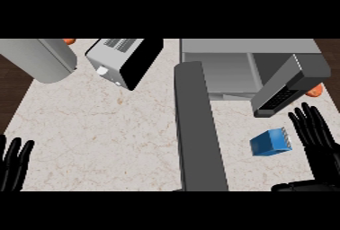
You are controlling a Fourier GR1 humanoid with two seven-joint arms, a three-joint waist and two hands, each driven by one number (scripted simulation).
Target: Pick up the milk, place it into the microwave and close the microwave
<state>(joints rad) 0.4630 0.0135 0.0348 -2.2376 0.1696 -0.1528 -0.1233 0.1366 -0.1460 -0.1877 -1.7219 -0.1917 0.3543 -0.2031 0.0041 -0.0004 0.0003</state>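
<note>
Milk: a small blue carton [270,143] with pale stripes along its upper-right edge. It sits on the counter in front of the microwave, to the right of the open door. It is outside the oven cavity. Any print on its faces is too small to read.
Right hand: the black right hand [319,139] lies just to the right of the carton. Its fingers are straight and spread, pointing away from the robot, and grasp nothing. I cannot tell whether they touch the carton.
Left hand: the black left hand [13,164] rests at the lower-left edge of the view, released, with fingers up. It is well apart from the carton.
Microwave: a grey box-shaped oven [225,67] at the far right of the counter, its pale grey cavity exposed.
Door: a long dark grey slab [199,134] swung out toward the robot, running down the middle of the view.
Control panel: a black keypad strip [280,98] on the oven's right front. Its key markings are not legible.
Counter: a beige, marble-patterned top [100,134].
Far left: a large light grey cylinder [40,58].
Beside the cylinder: a silver and black box-shaped appliance [123,60], turned at an angle.
Orange objects: one [317,90] by the oven's right side and another [69,41] at the far edge. Both are partly hidden.
</note>
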